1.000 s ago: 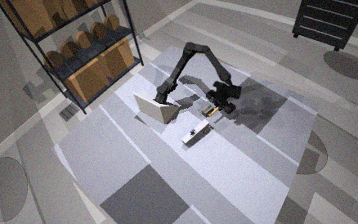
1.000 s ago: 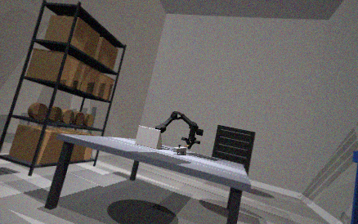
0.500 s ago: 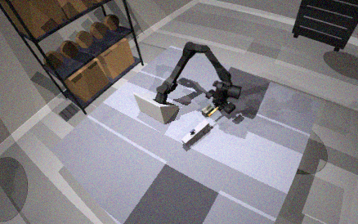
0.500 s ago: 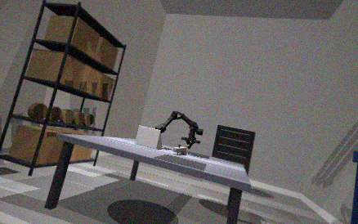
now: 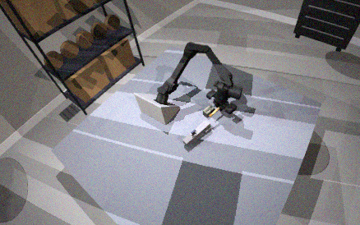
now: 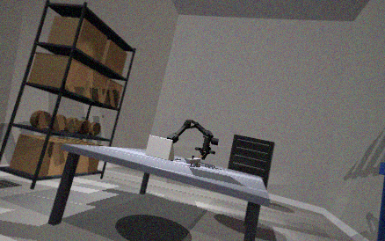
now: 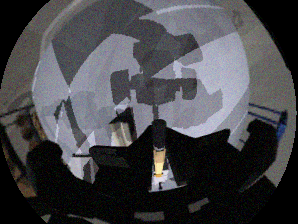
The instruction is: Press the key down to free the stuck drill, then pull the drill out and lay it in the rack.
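My gripper (image 5: pixel 220 107) (image 6: pixel 204 155) (image 7: pixel 154 127) is shut on the drill (image 7: pixel 159 157), a slim piece with a black cylindrical end and a tan to yellow body. The orange part of the drill (image 5: pixel 214 112) also shows beside the fingers, low over the table. A long pale block (image 5: pixel 192 140) with a small dark piece on top lies in front of the gripper. A smaller pale, slotted block (image 5: pixel 207 111) (image 7: pixel 120 134) stands close beside the drill. I cannot tell which block is the rack. The key is too small to make out, and the drill's lower end is unclear.
A beige wedge-shaped box (image 5: pixel 153 112) (image 6: pixel 160 147) stands on the table (image 5: pixel 123 164) (image 6: pixel 110 157) by the arm's base, left of the gripper. A shelf with boxes (image 5: pixel 92 84) (image 6: pixel 85 79) stands beyond the table at the left. Shadows of the arm cross the table top.
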Robot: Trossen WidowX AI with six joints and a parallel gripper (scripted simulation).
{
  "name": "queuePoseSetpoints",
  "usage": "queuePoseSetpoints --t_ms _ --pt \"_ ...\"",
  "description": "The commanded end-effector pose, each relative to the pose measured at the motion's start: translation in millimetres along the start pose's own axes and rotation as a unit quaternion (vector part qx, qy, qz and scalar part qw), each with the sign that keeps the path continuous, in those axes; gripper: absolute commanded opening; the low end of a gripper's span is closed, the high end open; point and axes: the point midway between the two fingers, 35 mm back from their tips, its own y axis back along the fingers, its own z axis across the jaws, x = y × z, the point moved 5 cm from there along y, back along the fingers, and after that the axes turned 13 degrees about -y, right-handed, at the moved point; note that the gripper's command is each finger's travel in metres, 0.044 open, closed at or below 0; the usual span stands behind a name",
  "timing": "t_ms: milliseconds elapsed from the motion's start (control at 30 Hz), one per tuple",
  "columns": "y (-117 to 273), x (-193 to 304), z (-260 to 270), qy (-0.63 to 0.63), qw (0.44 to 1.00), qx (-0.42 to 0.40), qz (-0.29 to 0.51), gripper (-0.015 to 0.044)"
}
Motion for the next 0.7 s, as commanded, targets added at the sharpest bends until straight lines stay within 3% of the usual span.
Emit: queuePoseSetpoints --t_ms 0,667 --pt "2.8 -0.9 -1.2 0.002 1.000 0.002 -0.003 0.0000" --pt "6.0 0.0 -2.2 0.002 1.000 0.002 -0.003 0.0000"
